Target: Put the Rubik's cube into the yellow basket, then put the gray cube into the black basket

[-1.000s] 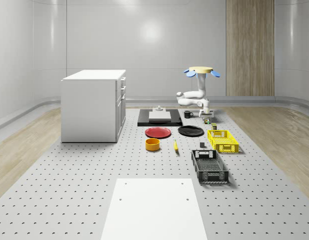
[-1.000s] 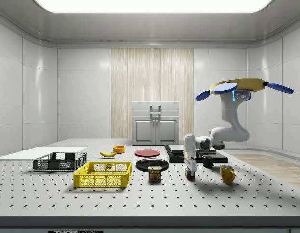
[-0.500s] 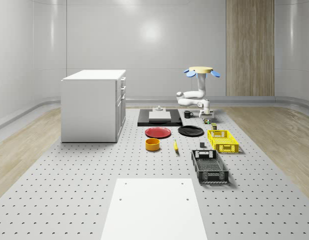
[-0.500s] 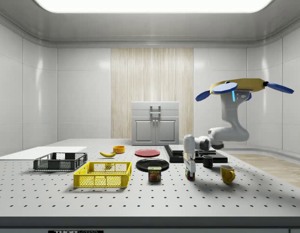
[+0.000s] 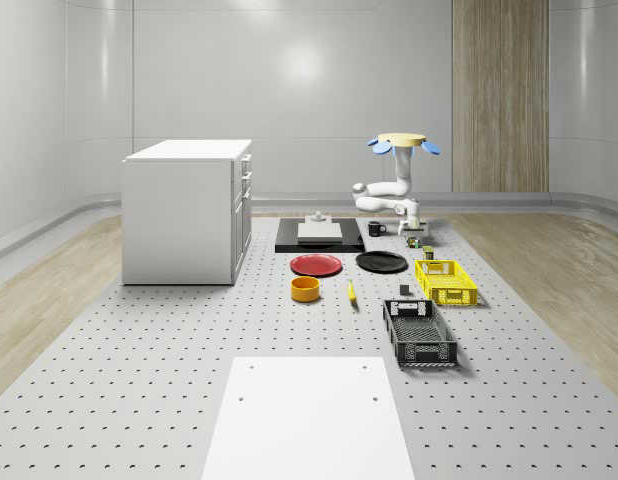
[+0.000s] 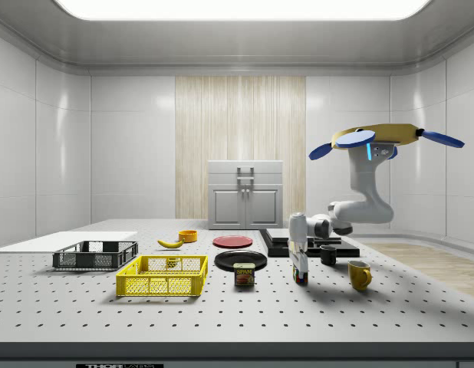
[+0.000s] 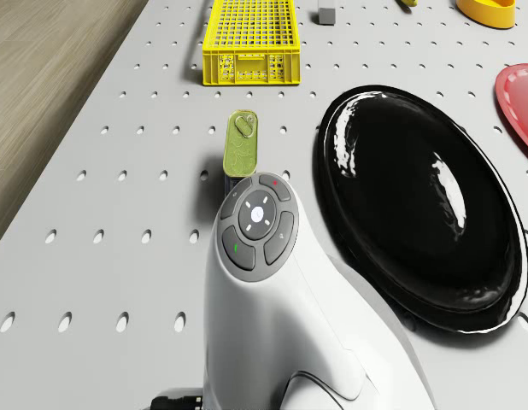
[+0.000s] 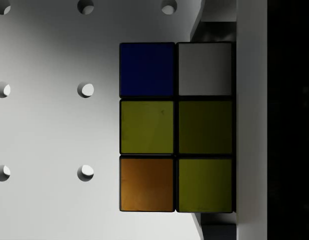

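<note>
The drone (image 6: 383, 136) is hovering over the far end of the table (image 6: 222, 307), its arm bending down. The gripper (image 6: 299, 270) is pointing straight down, clamping the Rubik's cube (image 8: 174, 127) just off the surface.

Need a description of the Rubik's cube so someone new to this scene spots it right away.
Find the drone hovering over the far end of the perforated table, then follow its white arm down to the gripper. The Rubik's cube sits at the gripper's tip, between a small tin can and a yellow mug. It alone has multicoloured squares, blue, white, yellow and orange.
</note>
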### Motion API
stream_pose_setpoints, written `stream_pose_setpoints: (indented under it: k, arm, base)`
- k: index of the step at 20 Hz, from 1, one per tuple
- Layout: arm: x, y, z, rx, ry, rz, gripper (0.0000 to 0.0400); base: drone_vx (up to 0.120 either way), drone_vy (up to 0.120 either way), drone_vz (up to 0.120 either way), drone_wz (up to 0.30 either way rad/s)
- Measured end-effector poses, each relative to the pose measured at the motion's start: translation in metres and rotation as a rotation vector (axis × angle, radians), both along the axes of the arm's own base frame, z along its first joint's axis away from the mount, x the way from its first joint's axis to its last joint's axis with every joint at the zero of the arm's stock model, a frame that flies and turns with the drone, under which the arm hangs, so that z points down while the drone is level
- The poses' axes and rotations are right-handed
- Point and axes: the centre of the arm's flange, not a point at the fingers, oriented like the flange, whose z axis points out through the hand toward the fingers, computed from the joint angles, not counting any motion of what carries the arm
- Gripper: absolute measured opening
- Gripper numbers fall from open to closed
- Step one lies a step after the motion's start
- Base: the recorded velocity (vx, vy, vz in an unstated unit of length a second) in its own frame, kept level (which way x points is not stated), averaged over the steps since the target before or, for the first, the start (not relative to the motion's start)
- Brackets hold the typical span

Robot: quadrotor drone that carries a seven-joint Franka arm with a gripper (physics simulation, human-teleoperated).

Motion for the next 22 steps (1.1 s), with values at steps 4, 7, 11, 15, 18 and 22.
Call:
stream_pose_setpoints:
  k: [4,7,11,15,18,22]
  arm:
    - [0.0,0.0,0.0,0.0,0.0,0.0,0.0332]
    - [0.0,0.0,0.0,0.0,0.0,0.0,0.0328]
    - [0.0,0.0,0.0,0.0,0.0,0.0,0.0326]
    - [0.0,0.0,-0.008,0.0,0.0,0.0,0.0325]
    - [0.0,0.0,-0.019,0.0,0.0,0.0,0.0325]
    - [0.0,0.0,-0.029,0.0,0.0,0.0,0.0325]
  base:
    - [0.0,0.0,0.0,0.0]
    - [0.0,0.0,0.0,0.0]
    - [0.0,0.0,0.0,0.0]
    - [0.0,0.0,0.02,0.0]
    - [0.0,0.0,0.12,0.0]
    - [0.0,0.0,0.12,0.0]
